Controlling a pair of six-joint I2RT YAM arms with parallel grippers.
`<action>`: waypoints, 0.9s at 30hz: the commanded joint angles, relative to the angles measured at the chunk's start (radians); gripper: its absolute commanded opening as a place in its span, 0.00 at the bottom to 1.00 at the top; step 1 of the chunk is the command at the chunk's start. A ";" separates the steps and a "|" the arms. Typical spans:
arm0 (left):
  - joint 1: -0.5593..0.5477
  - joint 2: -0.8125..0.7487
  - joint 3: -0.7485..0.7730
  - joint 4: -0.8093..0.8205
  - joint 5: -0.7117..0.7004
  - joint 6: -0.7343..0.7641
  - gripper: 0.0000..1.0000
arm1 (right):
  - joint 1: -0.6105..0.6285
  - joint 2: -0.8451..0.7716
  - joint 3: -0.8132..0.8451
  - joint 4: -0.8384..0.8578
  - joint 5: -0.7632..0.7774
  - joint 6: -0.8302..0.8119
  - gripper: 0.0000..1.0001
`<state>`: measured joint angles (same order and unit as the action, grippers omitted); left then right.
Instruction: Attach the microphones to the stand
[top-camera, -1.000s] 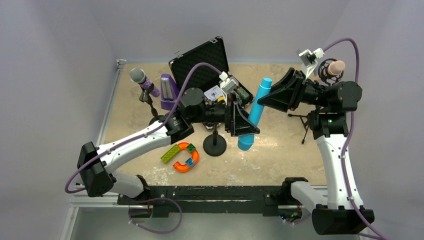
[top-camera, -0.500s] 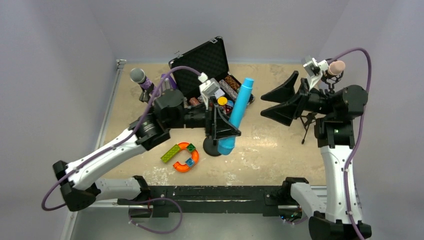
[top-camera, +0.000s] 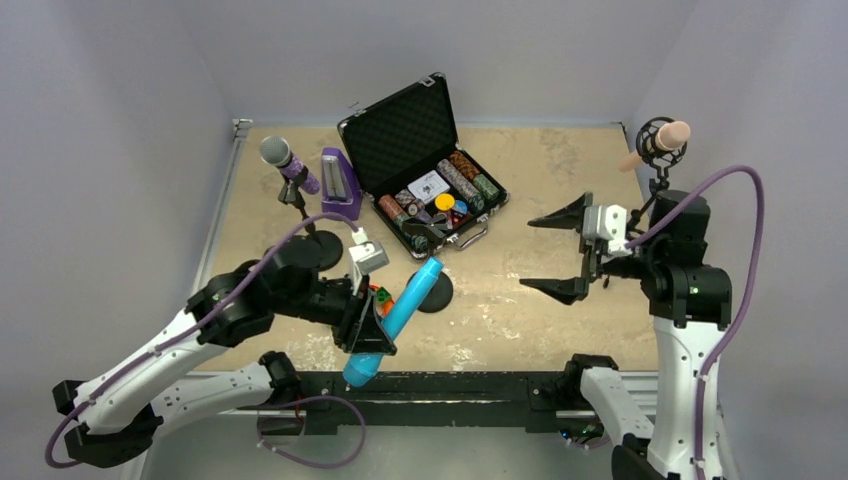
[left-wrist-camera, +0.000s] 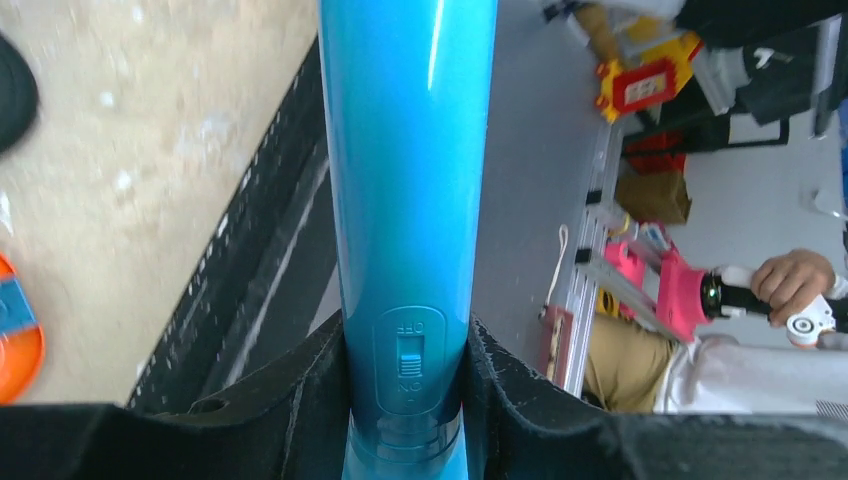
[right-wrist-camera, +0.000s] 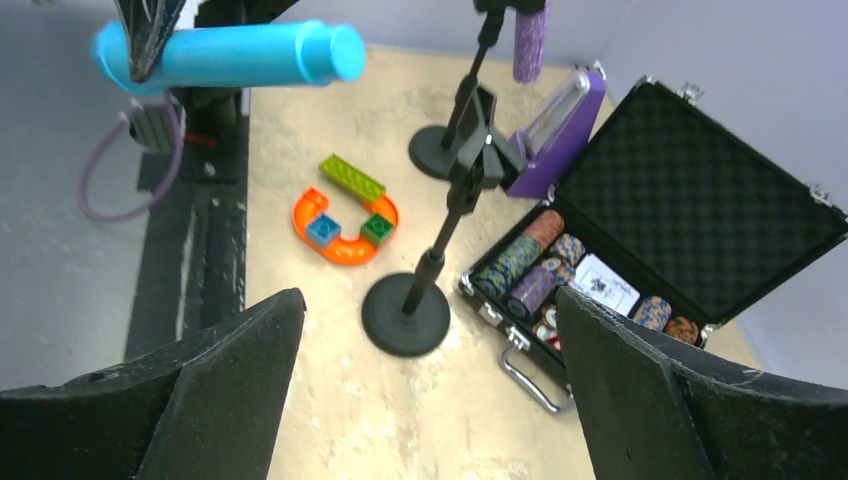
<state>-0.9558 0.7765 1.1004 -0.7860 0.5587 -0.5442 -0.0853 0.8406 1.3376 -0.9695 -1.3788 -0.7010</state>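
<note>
Cyan microphone (top-camera: 405, 303) is gripped near its lower end by the left end effector (top-camera: 370, 332), its long axis slanting toward the empty stand (top-camera: 443, 294) just beyond; the right end effector (top-camera: 528, 254) is spread wide, holding nothing.

**Bench** (top-camera: 560, 170), passage and obstructions.
- Far right and near right: bare surface. The right pincer (top-camera: 525, 254) hangs over it, jaws spread wide and holding nothing.
- Centre: empty stand (right-wrist-camera: 403, 318), upright, its base just beside the open case (top-camera: 400, 130). An orange toy (right-wrist-camera: 348, 248) lies near it.
- Far left: purple microphone (top-camera: 288, 163) on its stand, purple box (top-camera: 338, 180) beside it.
- Near left: left pincer (top-camera: 368, 335) clamped on the cyan microphone (top-camera: 410, 297), which slants across the bench's near edge.
- Right edge: pink microphone (top-camera: 675, 133) on its stand, behind the right arm.
</note>
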 joint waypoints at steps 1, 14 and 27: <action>0.005 -0.012 -0.090 -0.091 0.116 0.014 0.00 | 0.011 0.016 -0.053 -0.417 0.043 -0.627 0.99; 0.005 -0.117 -0.464 0.276 0.271 -0.358 0.00 | 0.404 -0.021 -0.217 -0.301 0.185 -0.761 0.96; 0.005 -0.049 -0.537 0.467 0.360 -0.512 0.00 | 0.896 0.180 -0.089 -0.075 0.463 -0.530 0.89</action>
<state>-0.9558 0.7101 0.5652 -0.4232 0.8570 -1.0039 0.7010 0.9691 1.1793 -1.1656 -1.0401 -1.3346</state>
